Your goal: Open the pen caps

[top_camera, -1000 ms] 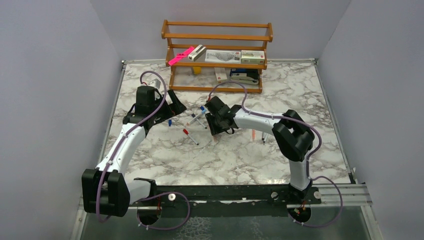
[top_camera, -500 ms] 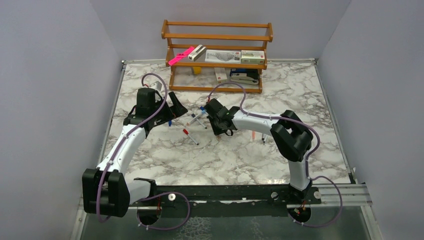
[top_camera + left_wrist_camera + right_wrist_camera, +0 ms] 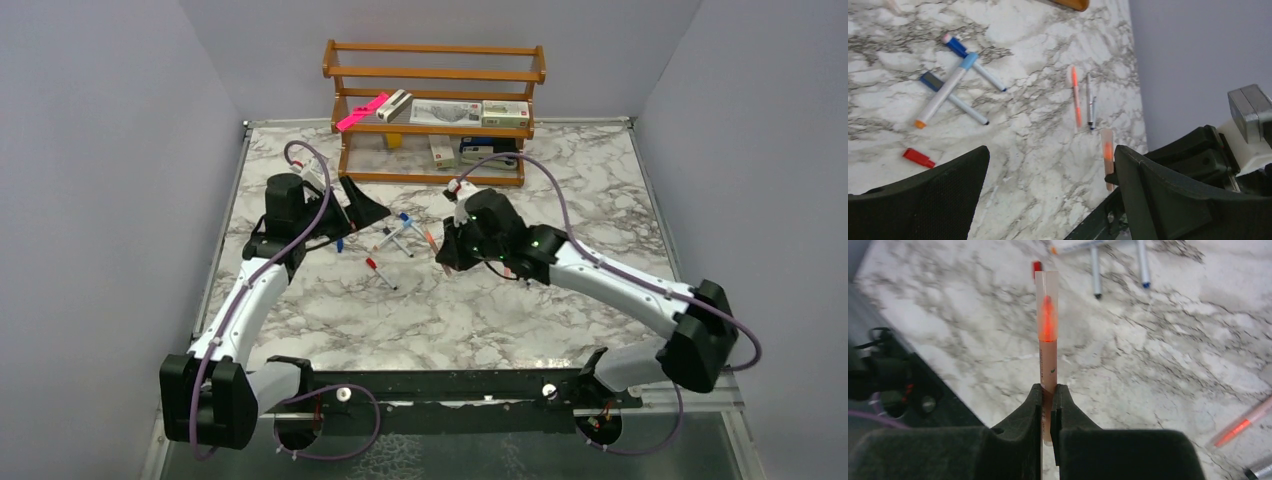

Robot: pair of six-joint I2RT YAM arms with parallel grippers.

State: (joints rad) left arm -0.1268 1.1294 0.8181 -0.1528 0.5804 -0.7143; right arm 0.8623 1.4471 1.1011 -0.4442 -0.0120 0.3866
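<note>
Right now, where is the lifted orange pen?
The orange pen sits clamped in the right gripper, mid right wrist view; from above, right of the scattered pens.

We saw the left claw point(image 3: 362, 208) spread wide above the marble desk point(image 3: 560, 190), just beside some crossed white pens point(image 3: 392, 240) and a red-capped pen point(image 3: 379, 272). The right claw point(image 3: 447, 256) hung near them, an orange pen point(image 3: 431, 239) at its tip. A wooden rack point(image 3: 432, 72) stood behind.

Left tool point(image 3: 1050, 155) agape, right tool point(image 3: 1048, 390) pinched.
</note>
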